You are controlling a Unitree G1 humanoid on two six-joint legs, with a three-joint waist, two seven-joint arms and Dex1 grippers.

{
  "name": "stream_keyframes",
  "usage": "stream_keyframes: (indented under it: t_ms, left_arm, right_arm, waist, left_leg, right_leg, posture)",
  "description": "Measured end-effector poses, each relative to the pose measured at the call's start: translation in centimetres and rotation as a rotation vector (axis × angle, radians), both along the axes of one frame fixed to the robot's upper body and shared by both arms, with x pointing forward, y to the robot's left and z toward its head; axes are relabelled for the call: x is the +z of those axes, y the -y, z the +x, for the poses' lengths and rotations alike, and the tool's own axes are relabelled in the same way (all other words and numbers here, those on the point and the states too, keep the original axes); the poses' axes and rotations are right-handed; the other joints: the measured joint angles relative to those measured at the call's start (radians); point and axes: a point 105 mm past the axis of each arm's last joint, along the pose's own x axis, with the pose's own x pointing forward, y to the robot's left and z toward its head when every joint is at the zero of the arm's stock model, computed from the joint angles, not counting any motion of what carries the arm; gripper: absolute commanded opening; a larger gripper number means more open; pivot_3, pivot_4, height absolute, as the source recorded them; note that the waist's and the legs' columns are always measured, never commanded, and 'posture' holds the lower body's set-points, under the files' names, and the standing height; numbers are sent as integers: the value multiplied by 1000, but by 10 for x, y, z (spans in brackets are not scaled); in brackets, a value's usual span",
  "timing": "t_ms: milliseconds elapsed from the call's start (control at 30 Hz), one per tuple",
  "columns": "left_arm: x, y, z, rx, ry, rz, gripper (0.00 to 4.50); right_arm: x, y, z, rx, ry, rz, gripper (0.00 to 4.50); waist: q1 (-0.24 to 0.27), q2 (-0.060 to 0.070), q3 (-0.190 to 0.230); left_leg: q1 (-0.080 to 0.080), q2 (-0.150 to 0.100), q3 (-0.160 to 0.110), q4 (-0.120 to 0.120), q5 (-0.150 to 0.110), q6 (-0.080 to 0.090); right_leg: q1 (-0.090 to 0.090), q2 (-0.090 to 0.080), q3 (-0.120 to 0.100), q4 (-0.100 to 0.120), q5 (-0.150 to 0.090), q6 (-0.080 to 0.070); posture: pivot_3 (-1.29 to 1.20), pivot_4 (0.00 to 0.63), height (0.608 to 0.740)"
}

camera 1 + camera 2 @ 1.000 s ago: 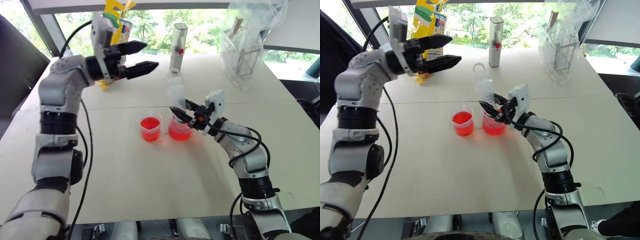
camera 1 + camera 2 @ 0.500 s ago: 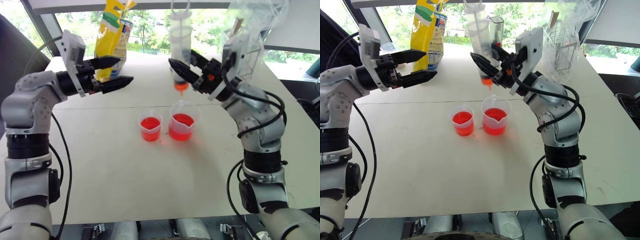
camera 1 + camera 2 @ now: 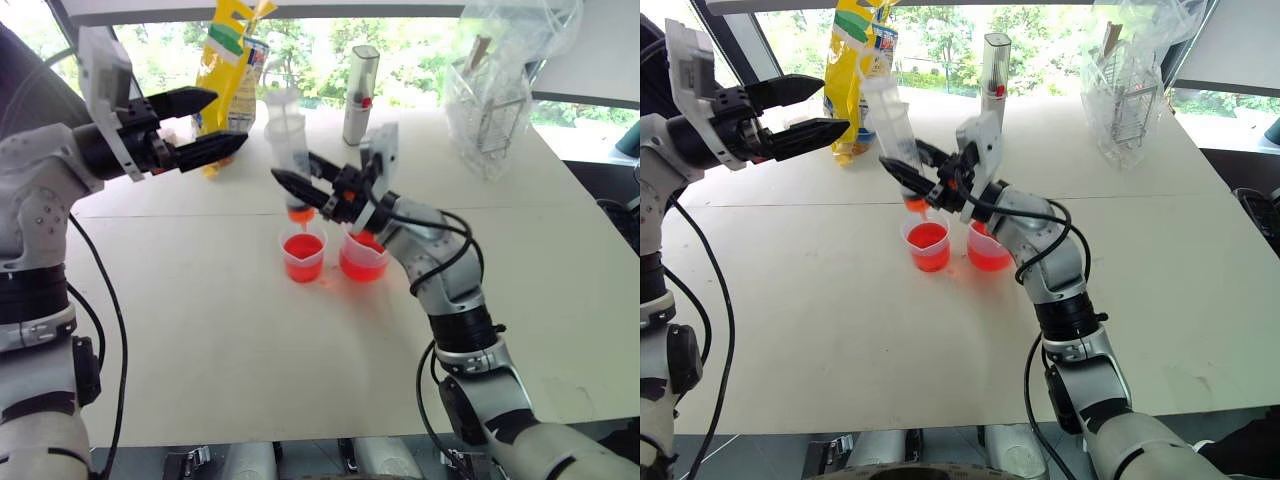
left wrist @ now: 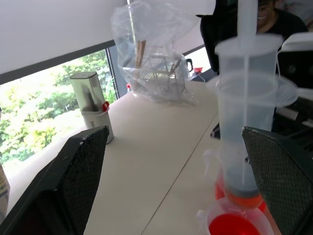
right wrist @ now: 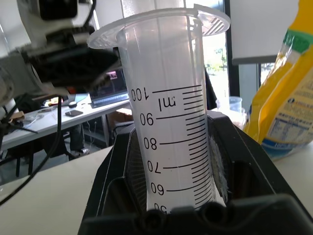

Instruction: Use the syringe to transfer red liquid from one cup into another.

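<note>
My right gripper (image 3: 292, 170) is shut on the clear syringe (image 3: 287, 145), which stands nearly upright with its scale facing the right wrist view (image 5: 171, 127). Its red-tinted tip (image 3: 300, 213) hangs just above the smaller cup (image 3: 303, 255), apart from it. Red liquid (image 3: 302, 248) lies in that cup. The larger spouted cup (image 3: 363, 258) stands right beside it with red liquid too, partly behind my right hand. My left gripper (image 3: 230, 117) is open and empty, held high to the left of the syringe, with its fingers (image 4: 78, 181) pointing toward the syringe (image 4: 247, 122).
A yellow bag (image 3: 230, 60) stands at the back left of the white table (image 3: 250, 370). A tall grey container (image 3: 360, 80) stands at the back middle. A clear plastic bag over a wire rack (image 3: 490, 90) sits at the back right.
My right gripper lifted the syringe out of the larger cup, then carried it left and down over the smaller cup. My left arm drew back to the left, still open.
</note>
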Motion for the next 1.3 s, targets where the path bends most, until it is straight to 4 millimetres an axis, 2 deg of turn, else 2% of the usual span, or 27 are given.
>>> stream_keyframes:
  t_ms: [133,333,467,533,600,800,1300]
  left_arm:
    - [7,7,-3,-35,-4,-34,4445]
    - [19,32,-4,-126,28,-65,4445]
    - [16,40,-1,-154,11,-67,4445]
    - [12,43,1,-169,-2,-64,3930]
    - [9,46,1,-179,-6,-52,3106]
    - [6,48,1,-190,-13,-40,93]
    - [-4,50,-2,-193,-6,-17,29]
  right_arm:
    - [-7,0,0,-4,5,-11,1371]
    - [-10,-5,-4,11,14,-18,1371]
    - [-11,-5,-4,13,14,-22,1371]
    - [-12,-5,-4,11,15,-26,1371]
    - [-13,-5,-4,8,13,-28,1371]
    - [-15,-4,-3,0,10,-35,1371]
    - [-20,-4,-2,0,-10,-59,1371]
  waist:
    - [0,0,0]
    - [0,0,0]
    - [-2,0,0]
    - [-1,0,0]
    - [-1,0,0]
    - [-1,0,0]
    - [-1,0,0]
  left_leg:
    - [0,0,-1,0,0,0]
    - [0,-1,-1,0,0,0]
    - [1,0,0,0,0,0]
    - [1,0,0,0,0,0]
    - [1,0,0,0,0,0]
    - [1,-1,0,0,0,0]
    - [1,0,0,0,0,0]
  right_leg:
    - [0,0,-1,0,0,0]
    - [0,1,-1,0,0,0]
    - [0,1,0,0,0,0]
    - [0,1,0,0,0,0]
    - [0,1,0,0,0,0]
    - [0,1,0,0,0,0]
    - [0,1,0,0,0,0]
  posture:
    - [0,150,740]
    - [0,150,740]
    - [0,150,740]
    - [0,150,740]
    - [0,150,740]
    - [0,150,740]
    - [0,150,740]
